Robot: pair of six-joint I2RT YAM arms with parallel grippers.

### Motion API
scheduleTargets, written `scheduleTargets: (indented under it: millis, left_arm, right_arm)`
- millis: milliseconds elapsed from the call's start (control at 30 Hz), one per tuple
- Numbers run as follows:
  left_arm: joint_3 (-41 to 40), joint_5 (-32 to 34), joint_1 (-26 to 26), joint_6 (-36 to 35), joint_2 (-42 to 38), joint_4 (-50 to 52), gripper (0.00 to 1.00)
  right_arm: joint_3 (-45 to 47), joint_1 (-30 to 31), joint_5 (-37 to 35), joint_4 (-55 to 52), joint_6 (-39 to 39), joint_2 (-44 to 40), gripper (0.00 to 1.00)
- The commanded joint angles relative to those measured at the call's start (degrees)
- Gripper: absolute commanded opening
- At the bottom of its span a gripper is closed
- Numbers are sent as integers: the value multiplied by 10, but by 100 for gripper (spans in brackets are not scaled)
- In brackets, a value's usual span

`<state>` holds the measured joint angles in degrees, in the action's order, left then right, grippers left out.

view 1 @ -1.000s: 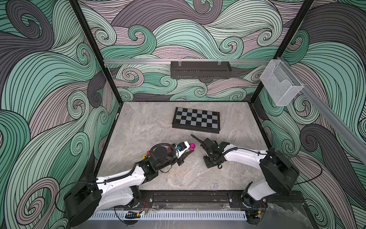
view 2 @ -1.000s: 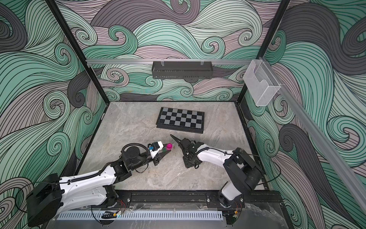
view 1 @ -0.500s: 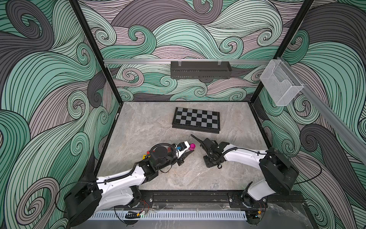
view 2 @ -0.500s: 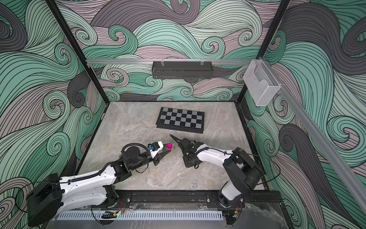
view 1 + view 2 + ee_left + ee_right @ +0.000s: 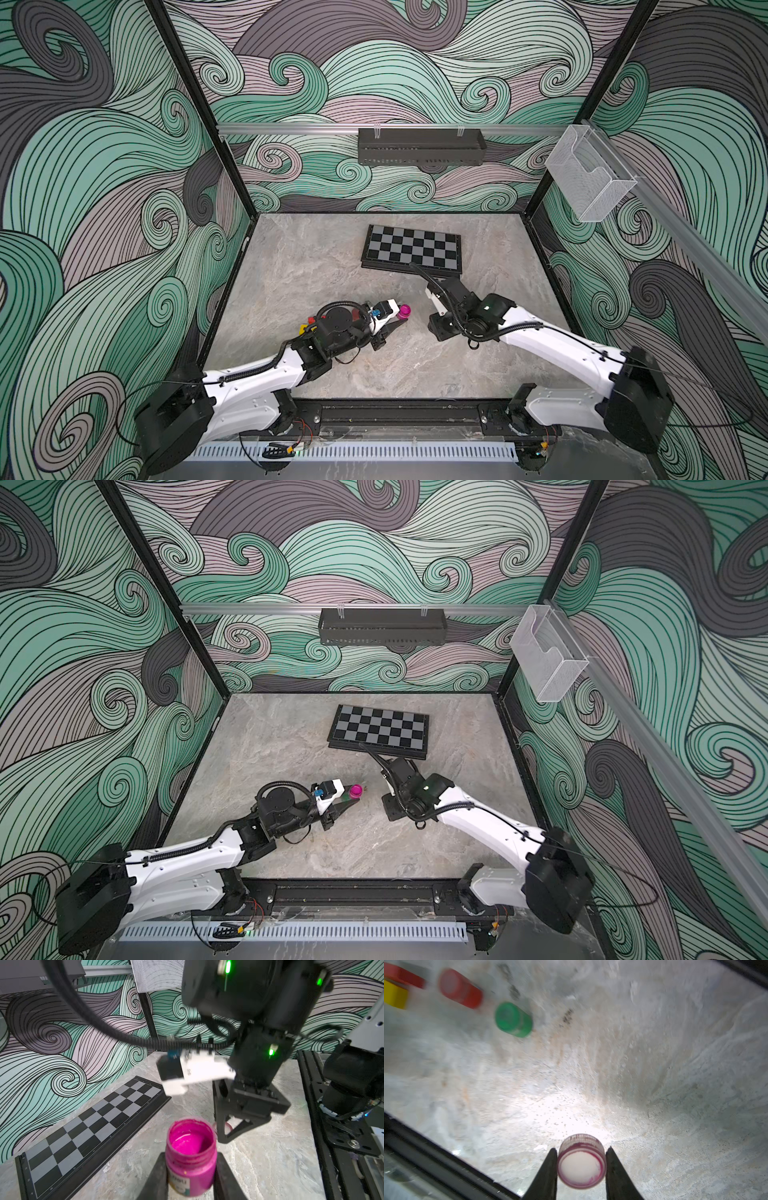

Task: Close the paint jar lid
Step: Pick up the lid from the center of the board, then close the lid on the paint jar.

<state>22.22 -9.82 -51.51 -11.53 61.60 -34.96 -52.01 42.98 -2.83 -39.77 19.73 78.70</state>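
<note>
the left gripper is clamped narrow on the body of the open pink paint jar, which stands upright between its fingers, mouth uncovered. the right gripper pinches the lid between its two fingertips, up above the table. the lid sits just beyond the jar, apart from it.

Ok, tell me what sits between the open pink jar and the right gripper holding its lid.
Only bare marble table: the left wrist view shows a narrow bare strip between the jar and the right gripper, shut on the lid.
</note>
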Motion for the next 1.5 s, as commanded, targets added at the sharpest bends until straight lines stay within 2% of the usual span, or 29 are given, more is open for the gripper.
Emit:
scheduleTargets:
  millis: [0,300,567,900,1467]
  left_arm:
    - [4,-30,0,-11,-15,16,11]
    - [15,-70,0,-22,-23,56,11]
    - [42,-106,0,-35,-16,94,11]
    - [64,-137,0,-49,-10,126,11]
    - [80,-153,0,-61,-2,145,11]
  right_arm:
    - [-36,-5,56,-24,-39,-30,28]
    - [-104,-6,169,-50,-70,-78,26]
    - [-128,-2,216,-50,-85,-60,26]
    - [-136,7,222,-53,-105,-25,26]
    - [-137,28,247,-55,-127,7,26]
